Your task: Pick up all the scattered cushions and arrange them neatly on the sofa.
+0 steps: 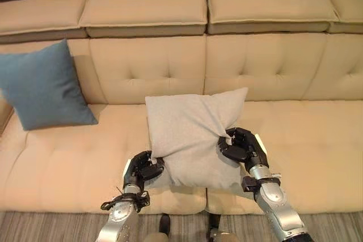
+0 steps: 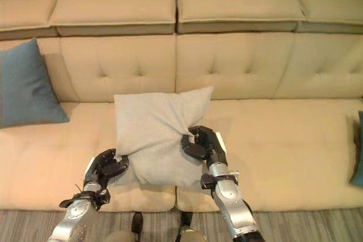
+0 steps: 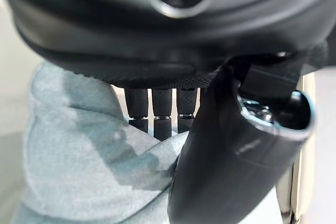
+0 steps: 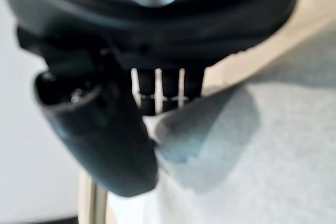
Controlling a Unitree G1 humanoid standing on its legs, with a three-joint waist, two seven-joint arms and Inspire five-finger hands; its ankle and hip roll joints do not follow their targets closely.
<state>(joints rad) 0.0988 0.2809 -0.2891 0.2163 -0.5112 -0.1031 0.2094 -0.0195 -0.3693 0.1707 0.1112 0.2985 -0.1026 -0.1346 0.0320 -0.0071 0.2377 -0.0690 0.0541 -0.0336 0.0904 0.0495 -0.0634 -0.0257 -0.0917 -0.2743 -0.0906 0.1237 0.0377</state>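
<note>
Above the sofa (image 1: 317,140) seat, grey cushion (image 1: 190,140) (tilted) pinched between left robot hand (image 1: 143,169) and right robot hand (image 1: 241,144).

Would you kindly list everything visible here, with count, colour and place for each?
Grey cushion: one, light grey, upright over the sofa seat's front middle, held by both hands.
Blue cushion: one, blue, leaning on the backrest at the sofa's left end.
Teal item: one, at the sofa's far right; cut off, probably another cushion.
Sofa: one, beige, tufted, spanning the view.
Floor: grey striped, in front of the sofa.
Left hand: dark, pinching the cushion's lower left corner.
Right hand: dark, gripping its right edge.
</note>
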